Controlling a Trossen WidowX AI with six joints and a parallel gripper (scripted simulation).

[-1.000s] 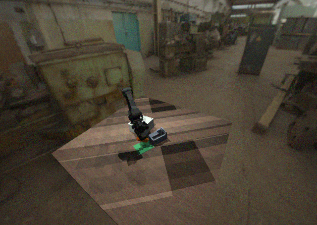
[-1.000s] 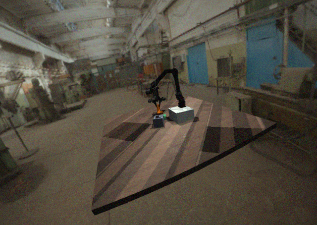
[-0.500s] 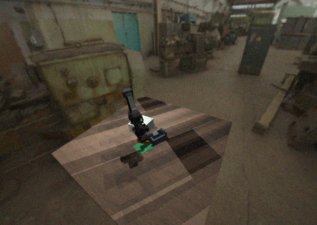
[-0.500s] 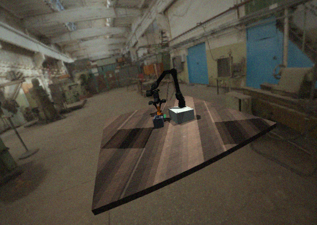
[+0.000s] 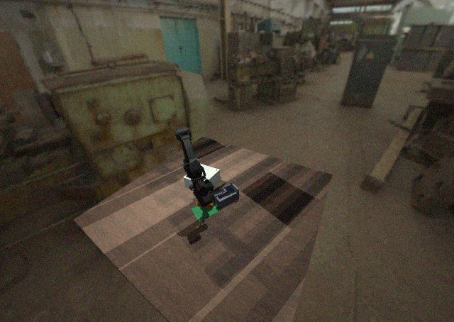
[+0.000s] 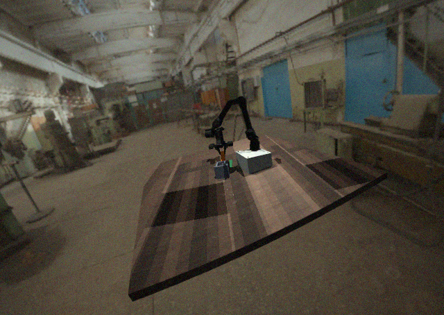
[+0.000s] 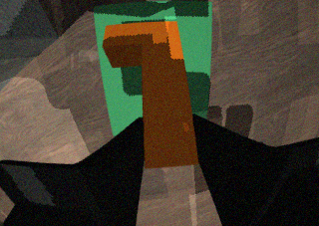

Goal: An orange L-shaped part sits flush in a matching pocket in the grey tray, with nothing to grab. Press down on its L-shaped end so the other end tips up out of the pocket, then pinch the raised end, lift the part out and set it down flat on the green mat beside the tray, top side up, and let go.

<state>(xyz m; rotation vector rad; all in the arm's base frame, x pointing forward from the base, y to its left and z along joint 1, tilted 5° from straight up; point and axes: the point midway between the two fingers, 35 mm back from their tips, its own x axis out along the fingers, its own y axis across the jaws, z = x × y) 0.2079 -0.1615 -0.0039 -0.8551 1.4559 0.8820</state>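
The orange L-shaped part [image 5: 198, 203] [image 6: 223, 157] [image 7: 161, 82] is out of the grey tray [image 5: 228, 201] [image 6: 222, 173]. My gripper [image 5: 205, 202] [image 6: 223, 151] [image 7: 166, 121] is shut on the part's straight end, one finger on each side. In the wrist view the L-shaped end points away from the fingers, over the green mat [image 5: 196, 211] [image 6: 231, 163] [image 7: 199, 52]. In the exterior view the part hangs steeply below the fingers. Shadows of the part and fingers fall on the mat. The exact height of the part's lower end above the mat is hard to tell.
The tray stands right beside the mat, its pocket empty in the top view. A white-topped grey box [image 5: 213, 172] [image 6: 257, 164] stands by the arm's base. The patterned wooden table [image 5: 154, 252] [image 6: 286, 211] lies under everything.
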